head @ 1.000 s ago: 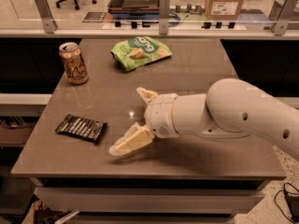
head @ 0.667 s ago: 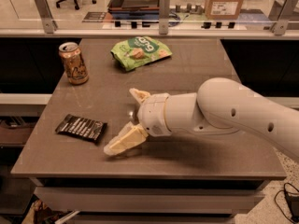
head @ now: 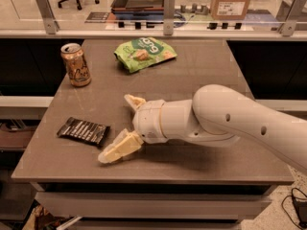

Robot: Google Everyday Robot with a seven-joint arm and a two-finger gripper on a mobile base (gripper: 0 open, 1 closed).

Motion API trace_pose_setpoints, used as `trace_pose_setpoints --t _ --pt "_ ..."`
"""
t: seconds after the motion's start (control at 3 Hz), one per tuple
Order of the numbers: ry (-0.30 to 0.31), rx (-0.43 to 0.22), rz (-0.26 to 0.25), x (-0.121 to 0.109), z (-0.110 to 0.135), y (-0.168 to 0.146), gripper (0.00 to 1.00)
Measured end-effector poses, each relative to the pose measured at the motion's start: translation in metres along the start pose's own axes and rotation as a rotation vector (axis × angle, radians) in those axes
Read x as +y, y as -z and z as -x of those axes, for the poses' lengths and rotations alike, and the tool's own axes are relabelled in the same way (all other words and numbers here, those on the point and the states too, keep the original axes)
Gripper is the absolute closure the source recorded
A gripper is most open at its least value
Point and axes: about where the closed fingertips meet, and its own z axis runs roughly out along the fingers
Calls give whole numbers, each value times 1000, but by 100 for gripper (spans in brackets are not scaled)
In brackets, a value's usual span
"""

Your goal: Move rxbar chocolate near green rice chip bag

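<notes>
Dark-wrapped rxbar chocolate point(head: 83, 131) lies flat on the table's point(head: 201, 75) front left, ungrasped. Just right of it the gripper point(head: 123, 126) hangs low, fingers spread wide, empty. Green rice chip bag point(head: 144, 53) sits well apart at the far edge; grasp and carry both remain.

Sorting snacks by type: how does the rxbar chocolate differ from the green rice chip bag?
The rxbar chocolate is dark, flat and small; the green rice chip bag is light green, crinkled and larger. The bar lies near-left on the table, beside the open hand; the bag lies far back. Both lie untouched.
</notes>
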Motion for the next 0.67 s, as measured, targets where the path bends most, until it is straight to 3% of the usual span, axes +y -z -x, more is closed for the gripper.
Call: trace_pose_setpoints --t 0.67 --pt "-20 -31 -13 20 13 -23 0"
